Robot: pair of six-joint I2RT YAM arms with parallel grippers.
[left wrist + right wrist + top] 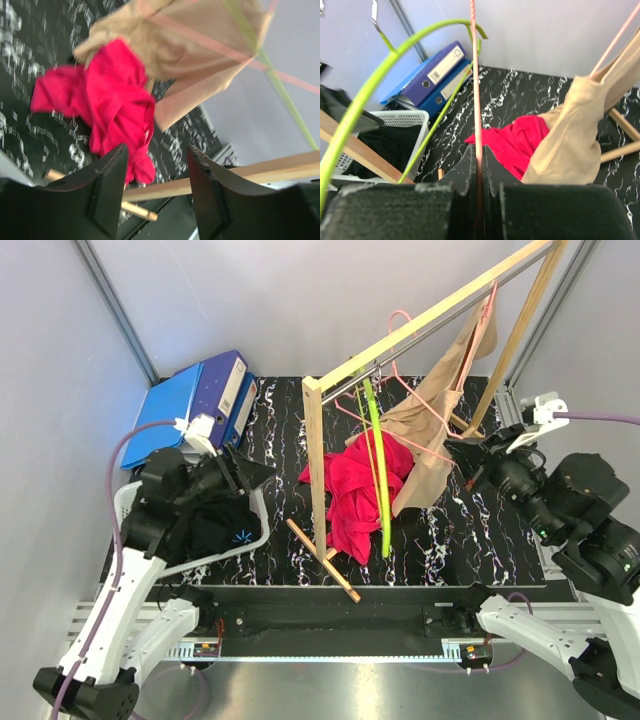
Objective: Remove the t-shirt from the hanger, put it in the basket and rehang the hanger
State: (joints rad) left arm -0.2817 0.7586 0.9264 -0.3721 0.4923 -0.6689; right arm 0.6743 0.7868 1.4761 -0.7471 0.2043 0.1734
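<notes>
A tan t-shirt (pixel 440 430) hangs on a pink wire hanger (pixel 415 390) hooked on the wooden rack's rail (pixel 430 315). My right gripper (pixel 468 458) is at the shirt's right side, shut on a thin wire of the pink hanger (pixel 474 75); the tan shirt (pixel 575 140) hangs just left of its jaws (pixel 479 152). My left gripper (pixel 262 472) is open and empty, left of the rack, above the basket. In its wrist view the gripper (pixel 157 155) faces the tan shirt (pixel 200 45) from a distance.
A red garment (pixel 360 490) lies crumpled on the black marbled table under the rack. An empty green hanger (pixel 378 460) hangs beside the pink one. A white basket (pixel 255 530) with dark cloth sits at left, blue binders (pixel 200 400) behind it. The rack's wooden post (pixel 316 470) stands mid-table.
</notes>
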